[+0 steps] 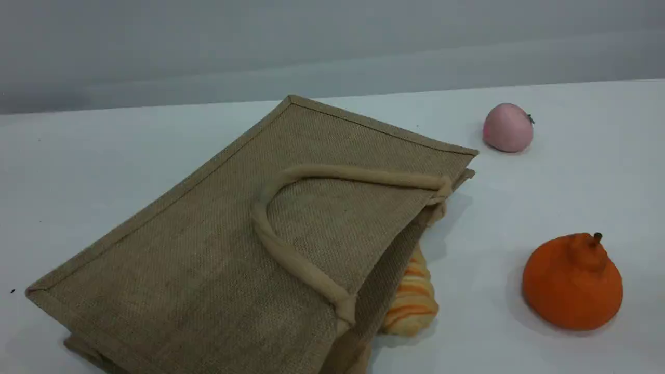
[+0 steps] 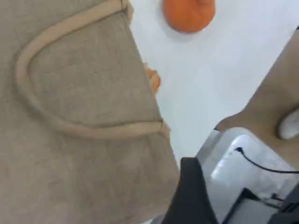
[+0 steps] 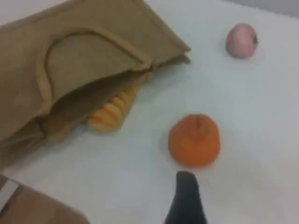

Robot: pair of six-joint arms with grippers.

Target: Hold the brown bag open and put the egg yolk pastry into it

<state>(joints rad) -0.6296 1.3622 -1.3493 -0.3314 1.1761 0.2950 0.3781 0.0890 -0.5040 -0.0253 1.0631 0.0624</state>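
Release looks the step in hand: both end effectors hang open and empty beside the brown bag (image 1: 249, 249) (pastry visible at the bag's mouth), so next comes checking.

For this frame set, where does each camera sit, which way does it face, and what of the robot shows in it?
Scene view: fixed, slanting down across the table at the brown bag; no arm shows.
Left wrist view: above the bag, looking down; one dark fingertip of the left pincer.
Right wrist view: looks toward the bag mouth; a right pincer fingertip.
All share the bag, striped bread roll and orange fruit.
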